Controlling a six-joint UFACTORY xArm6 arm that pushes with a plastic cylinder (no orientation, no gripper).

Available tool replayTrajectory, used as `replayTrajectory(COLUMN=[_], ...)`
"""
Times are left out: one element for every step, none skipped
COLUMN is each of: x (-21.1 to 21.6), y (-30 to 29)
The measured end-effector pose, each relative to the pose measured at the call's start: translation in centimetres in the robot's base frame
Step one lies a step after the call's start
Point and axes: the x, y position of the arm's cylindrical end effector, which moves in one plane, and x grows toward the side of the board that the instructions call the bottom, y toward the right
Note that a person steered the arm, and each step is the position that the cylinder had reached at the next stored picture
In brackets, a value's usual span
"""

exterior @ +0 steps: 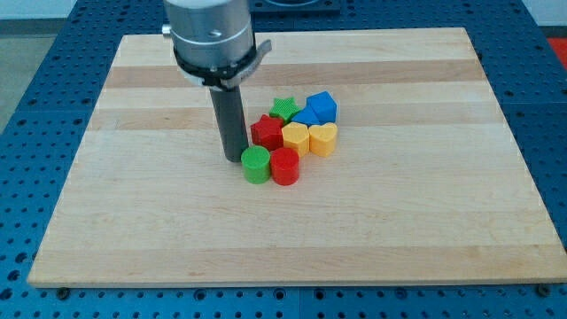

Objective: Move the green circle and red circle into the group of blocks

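Observation:
The green circle (256,165) and the red circle (284,166) stand side by side, touching, just below the group of blocks near the board's middle. The group holds a red star (266,131), a green star (283,108), a blue cube (322,106), a smaller blue block (304,117), a yellow block (296,138) and a yellow heart (323,139). The red circle touches the yellow block above it. My tip (233,158) rests on the board just left of the green circle and left of the red star, close to both.
The wooden board (133,221) lies on a blue perforated table (35,106). The arm's grey cylindrical body (210,35) hangs over the board's upper left part.

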Motion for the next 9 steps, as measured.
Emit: replayTrajectory(x=[0.9, 0.9, 2.4, 6.7, 7.0, 6.5, 6.3, 6.0, 4.9], y=[0.3, -2.6, -3.8, -2.9, -1.2, 1.6, 5.7, 8.1, 8.3])
